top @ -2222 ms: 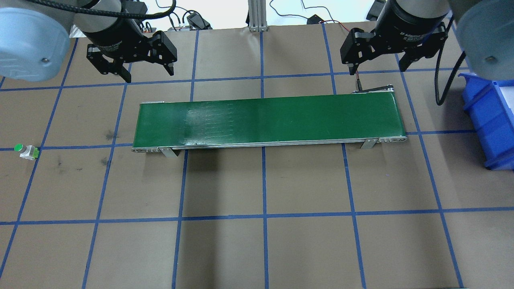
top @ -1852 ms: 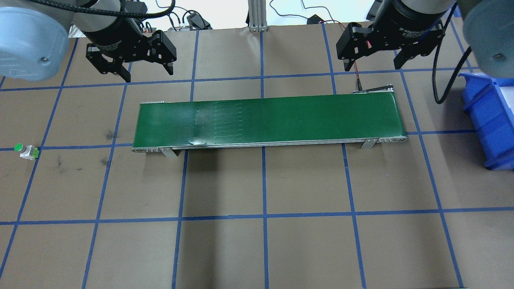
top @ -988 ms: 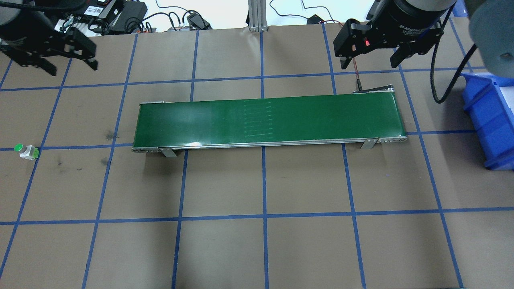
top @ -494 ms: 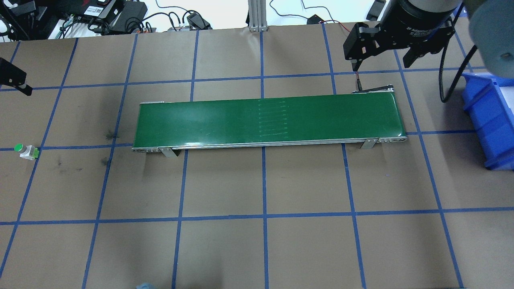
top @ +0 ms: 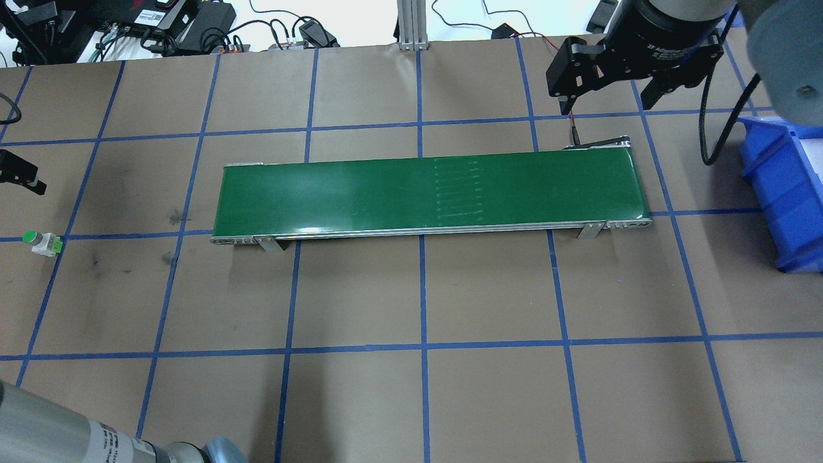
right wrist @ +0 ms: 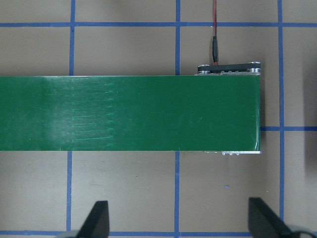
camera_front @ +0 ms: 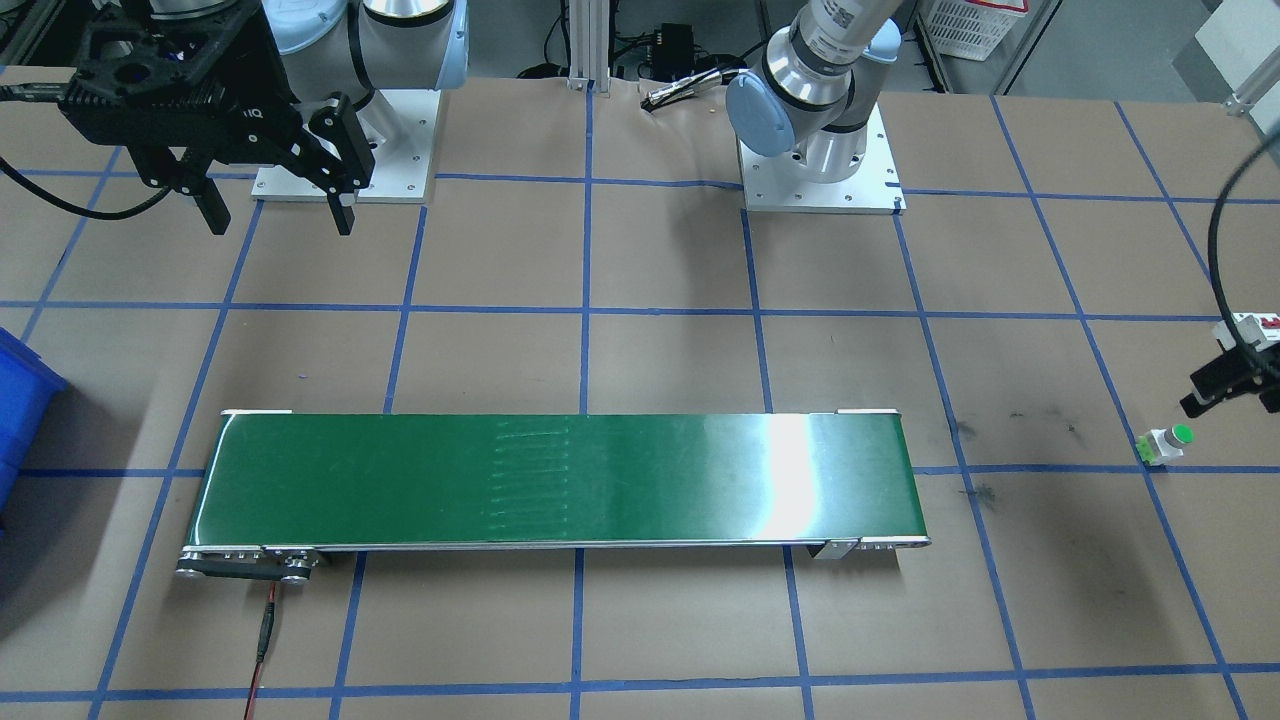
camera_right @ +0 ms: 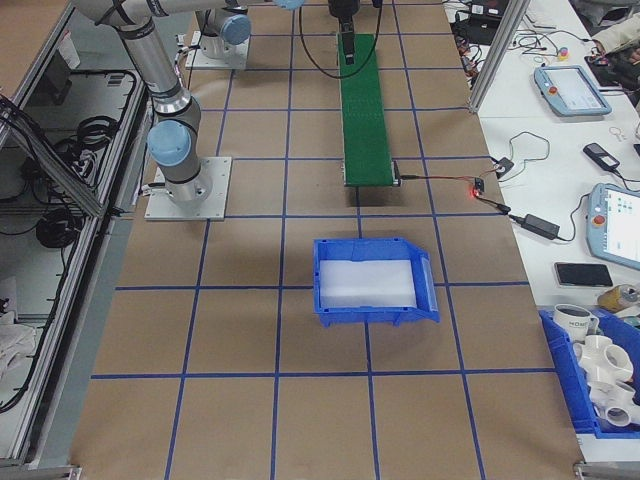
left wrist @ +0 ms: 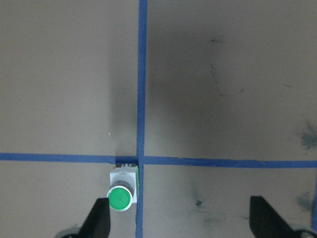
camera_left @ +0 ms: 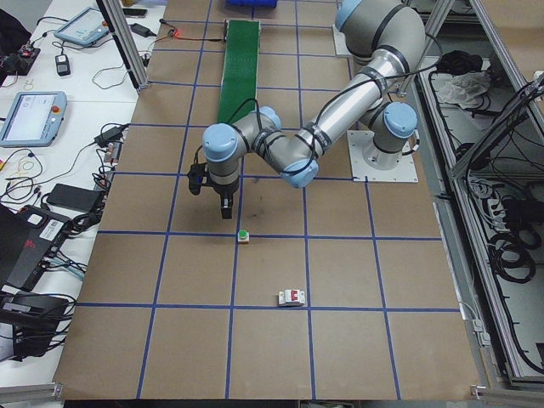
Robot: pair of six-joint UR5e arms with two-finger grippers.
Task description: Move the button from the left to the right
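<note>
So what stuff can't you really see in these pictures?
- Left tool: front-facing and overhead views cut it off at the edge; only its fingertips show in the left wrist view.
- Button: tiny in the overhead view, any marking unreadable.
- Blue bin: cut by the overhead view's edge; its inside looks pale in the right side view, contents unclear.
- White part with a red mark: too small to identify.

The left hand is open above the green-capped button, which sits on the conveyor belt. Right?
Not quite. The button sits on the brown table, at a crossing of blue tape lines, not on the conveyor belt; the overhead exterior view shows it well off the belt's end. The left hand is indeed open above it, per the left wrist view.
</note>
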